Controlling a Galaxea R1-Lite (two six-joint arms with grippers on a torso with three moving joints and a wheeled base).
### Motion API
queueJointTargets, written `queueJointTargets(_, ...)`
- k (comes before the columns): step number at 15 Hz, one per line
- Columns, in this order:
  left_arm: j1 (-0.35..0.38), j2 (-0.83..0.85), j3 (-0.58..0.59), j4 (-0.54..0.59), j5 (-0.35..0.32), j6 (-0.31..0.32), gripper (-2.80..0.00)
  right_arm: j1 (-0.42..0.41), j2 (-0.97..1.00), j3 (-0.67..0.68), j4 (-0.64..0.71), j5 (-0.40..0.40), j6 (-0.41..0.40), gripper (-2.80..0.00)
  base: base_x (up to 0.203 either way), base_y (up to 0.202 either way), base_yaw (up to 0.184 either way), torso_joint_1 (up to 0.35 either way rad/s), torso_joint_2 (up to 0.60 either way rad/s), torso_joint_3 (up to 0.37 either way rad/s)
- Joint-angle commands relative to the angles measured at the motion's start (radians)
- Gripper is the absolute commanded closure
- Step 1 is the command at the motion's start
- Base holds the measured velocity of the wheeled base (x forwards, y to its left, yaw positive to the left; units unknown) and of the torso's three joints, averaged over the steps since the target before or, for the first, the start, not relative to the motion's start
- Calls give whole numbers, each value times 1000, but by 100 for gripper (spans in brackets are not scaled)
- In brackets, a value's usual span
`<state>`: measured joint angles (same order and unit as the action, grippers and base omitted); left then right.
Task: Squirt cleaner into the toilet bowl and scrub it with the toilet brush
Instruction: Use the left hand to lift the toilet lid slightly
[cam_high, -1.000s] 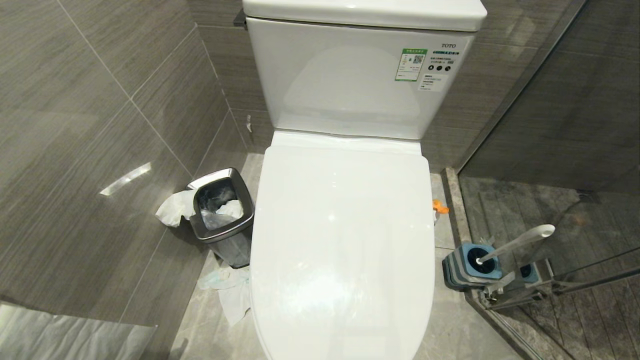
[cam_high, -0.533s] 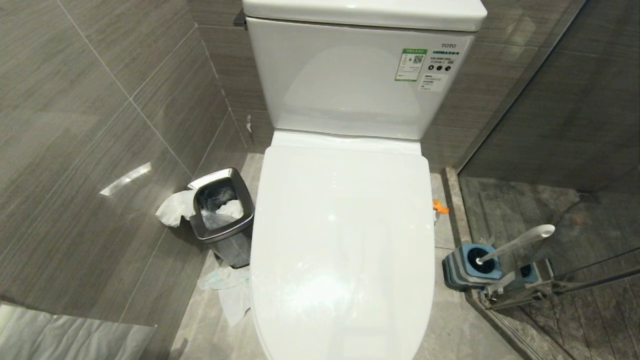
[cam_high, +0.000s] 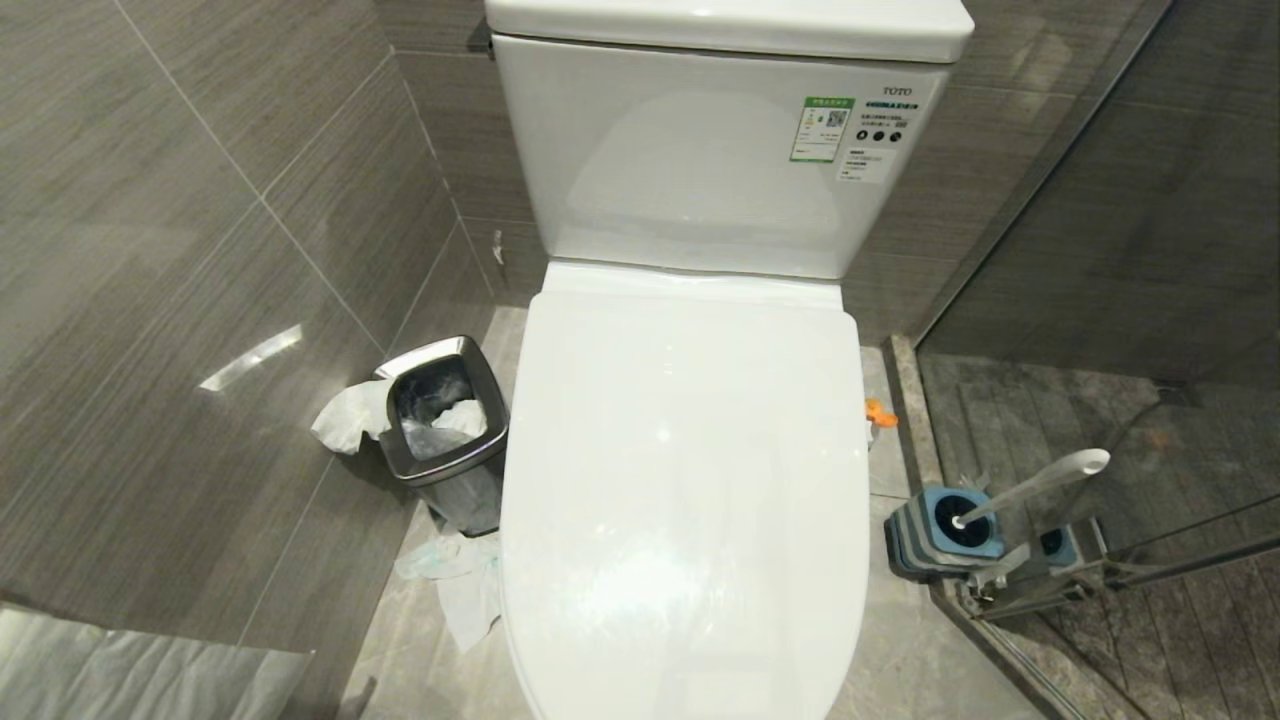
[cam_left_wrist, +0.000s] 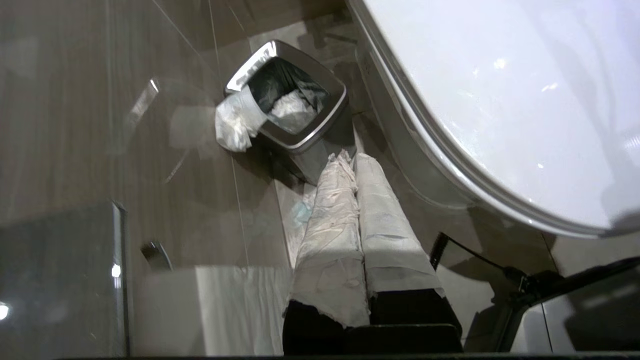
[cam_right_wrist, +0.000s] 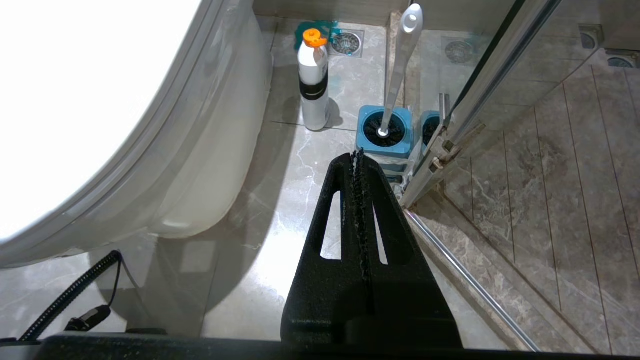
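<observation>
The white lid (cam_high: 685, 480) is down, so the inside of the toilet bowl is hidden; only the bowl's outer wall (cam_right_wrist: 200, 165) shows. The toilet brush (cam_high: 1040, 485) stands in its blue-topped holder (cam_high: 945, 530) on the floor right of the toilet, white handle leaning right. Between holder and toilet stands a white cleaner bottle (cam_right_wrist: 313, 85) with an orange cap (cam_high: 880, 412). My left gripper (cam_left_wrist: 350, 157), its fingers wrapped in white paper, is shut and empty, low beside the toilet's left front. My right gripper (cam_right_wrist: 356, 156) is shut and empty, short of the brush (cam_right_wrist: 400, 65) and holder (cam_right_wrist: 385, 131).
A square steel waste bin (cam_high: 445, 430) with tissue hanging over its rim stands left of the toilet, tissue (cam_high: 460, 580) on the floor by it. A glass shower door (cam_right_wrist: 480, 100) with a metal floor rail runs just right of the holder. The cistern (cam_high: 720, 150) rises behind.
</observation>
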<state>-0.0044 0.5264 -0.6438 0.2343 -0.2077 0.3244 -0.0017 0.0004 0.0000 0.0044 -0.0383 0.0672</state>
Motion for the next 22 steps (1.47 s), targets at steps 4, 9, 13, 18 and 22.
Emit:
queueJointTargets(4,-15,208,-134,-5,0,8,0,0,0,0,0,0,0,0,0,0,0,0,0,0)
queueJointTargets(9,-64,352,-165,-2,6,26,0,0,0,0,0,0,0,0,0,0,0,0,0,0)
queueJointTargets(13,-78,435,-360,223,-3,59,0,0,0,0,0,0,0,0,0,0,0,0,0,0)
queueJointTargets(18,-94,552,-441,370,29,82,0,0,0,0,0,0,0,0,0,0,0,0,0,0)
queueJointTargets(22,-167,569,-439,357,33,82,0,0,0,0,0,0,0,0,0,0,0,0,0,0)
